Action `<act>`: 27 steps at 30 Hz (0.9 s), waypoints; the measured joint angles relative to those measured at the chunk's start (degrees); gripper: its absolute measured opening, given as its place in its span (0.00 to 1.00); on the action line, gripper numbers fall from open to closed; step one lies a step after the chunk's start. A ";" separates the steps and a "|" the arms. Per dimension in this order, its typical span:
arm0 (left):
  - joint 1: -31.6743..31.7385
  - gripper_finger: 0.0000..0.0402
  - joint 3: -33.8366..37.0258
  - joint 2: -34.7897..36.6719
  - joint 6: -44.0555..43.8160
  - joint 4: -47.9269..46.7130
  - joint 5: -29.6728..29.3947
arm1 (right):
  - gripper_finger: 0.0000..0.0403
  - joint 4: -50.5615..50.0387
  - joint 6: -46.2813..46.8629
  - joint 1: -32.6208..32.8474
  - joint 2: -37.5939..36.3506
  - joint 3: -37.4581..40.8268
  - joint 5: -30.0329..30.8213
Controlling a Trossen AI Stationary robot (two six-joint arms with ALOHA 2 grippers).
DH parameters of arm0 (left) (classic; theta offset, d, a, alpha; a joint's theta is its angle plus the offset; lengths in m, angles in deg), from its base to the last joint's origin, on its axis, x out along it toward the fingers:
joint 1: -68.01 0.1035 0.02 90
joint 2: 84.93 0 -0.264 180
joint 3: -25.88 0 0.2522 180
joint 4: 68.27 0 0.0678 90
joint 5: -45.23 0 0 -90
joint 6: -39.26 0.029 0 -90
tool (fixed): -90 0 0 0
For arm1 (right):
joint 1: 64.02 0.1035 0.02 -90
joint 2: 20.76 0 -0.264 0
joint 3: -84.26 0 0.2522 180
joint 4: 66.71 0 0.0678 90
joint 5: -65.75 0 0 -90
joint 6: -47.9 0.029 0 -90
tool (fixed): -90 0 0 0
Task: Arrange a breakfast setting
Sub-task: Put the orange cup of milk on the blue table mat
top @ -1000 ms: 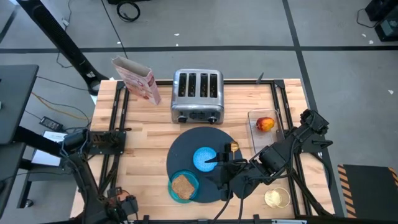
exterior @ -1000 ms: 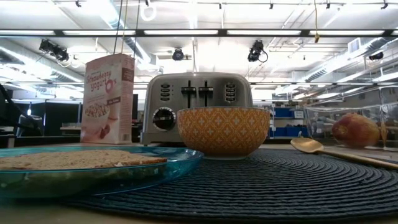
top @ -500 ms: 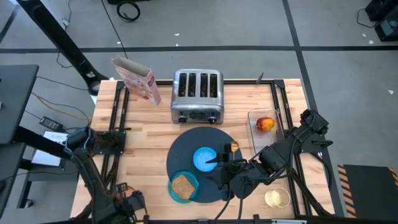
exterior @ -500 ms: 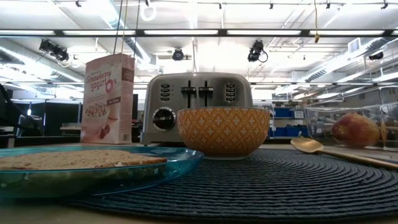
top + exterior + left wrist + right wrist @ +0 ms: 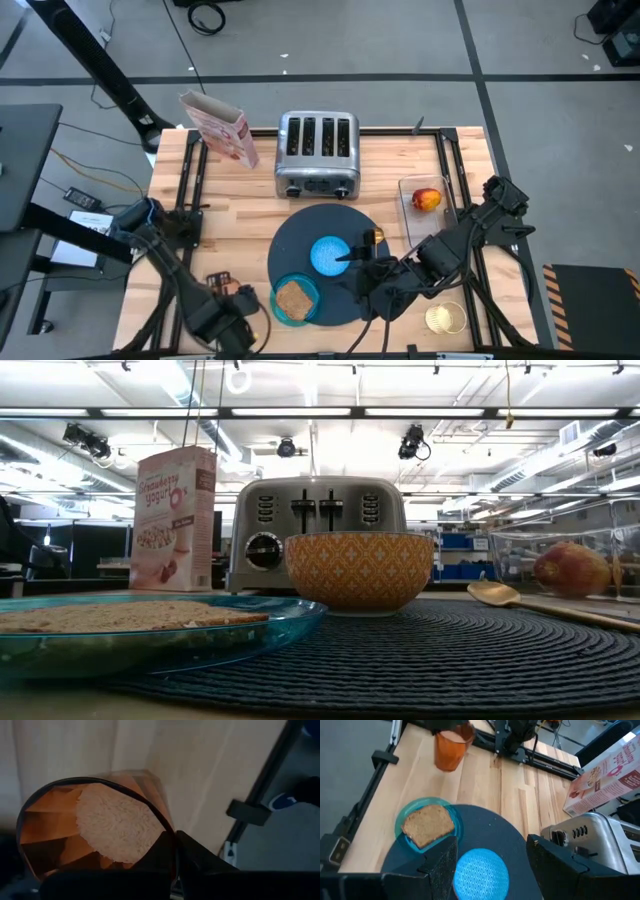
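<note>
Pale butcher-block table edged with black rails, on a grey floor crossed by seams and loose cables. At the back of the wood, chrome four-slot toaster, with the pink cereal box just to its left, upright. In front of the toaster, large round dark navy mat, ribbed in rings as seen from table height. On the mat, small bowl, bright blue inside and orange-patterned outside. Overlapping the mat's front-left edge, teal plate carrying the brown toast slice. Just right of the bowl, gold spoon lying on the mat. Near the right rail, red-orange fruit in a clear container, apart from the mat. Left gripper pinched tight on the rim of the copper cup, over bare wood left of the plate, off the mat; standing or lifted, cannot tell. Right gripper over the mat's front-right part, close to the bowl, fingers spread and gripping nothing. Beyond the table at eye level, strip lights, ceiling rails and shelving.
</note>
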 joint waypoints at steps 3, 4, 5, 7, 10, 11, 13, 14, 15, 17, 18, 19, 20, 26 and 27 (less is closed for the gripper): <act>2.90 0.04 -0.29 0.00 4.42 -0.64 -0.48 | 0.60 -0.93 0.36 0.36 -0.32 0.00 -0.02; 3.88 0.04 -0.29 0.00 6.00 -0.72 -0.86 | 0.60 -1.50 0.40 0.55 -0.52 0.00 0.00; 4.90 0.04 -0.29 0.00 7.45 -0.87 -1.30 | 0.60 -1.63 0.46 0.73 -0.69 0.00 0.02; 6.78 0.04 -0.29 0.00 10.51 -0.87 -2.30 | 0.60 -2.59 1.41 1.18 -1.17 0.00 -0.02; 9.65 0.04 -0.29 0.00 15.41 -0.88 -3.17 | 0.60 -4.58 3.67 1.69 -1.96 -0.01 -0.24; 10.73 0.04 -0.28 0.00 17.14 -0.88 -3.67 | 0.60 -5.39 4.48 1.90 -2.29 -0.01 -0.24; 12.64 0.04 -0.29 0.00 21.18 -1.11 -4.01 | 0.60 -6.65 6.03 2.31 -2.99 -0.01 -0.22; 13.60 0.04 -0.27 0.00 23.02 -1.15 -4.24 | 0.60 -6.94 6.56 2.50 -3.35 -0.02 -0.24; 14.63 0.04 -0.27 0.00 24.89 -1.13 -4.55 | 0.60 -7.42 7.24 2.78 -3.67 -0.02 -0.24; 16.69 0.04 -0.27 0.00 28.37 -0.98 -5.48 | 0.60 -8.14 8.01 3.20 -4.20 -0.02 -0.24; 17.75 0.04 -0.27 0.00 30.02 -0.80 -5.96 | 0.60 -8.21 8.41 3.46 -4.43 -0.02 -0.22; 18.87 0.04 -0.27 0.00 31.81 -0.67 -6.40 | 0.60 -8.53 8.80 3.72 -4.54 0.00 -0.20; 20.01 0.04 -0.27 0.00 33.51 -0.59 -6.83 | 0.60 -8.90 9.02 3.98 -4.70 -0.02 -0.20; 26.98 0.04 -0.27 -0.02 44.36 2.10 -8.94 | 0.60 -10.83 11.54 5.19 -4.82 -0.02 -0.22; 28.20 0.04 -0.27 -0.04 45.75 2.64 -9.36 | 0.60 -11.09 12.16 5.31 -4.81 -0.02 -0.24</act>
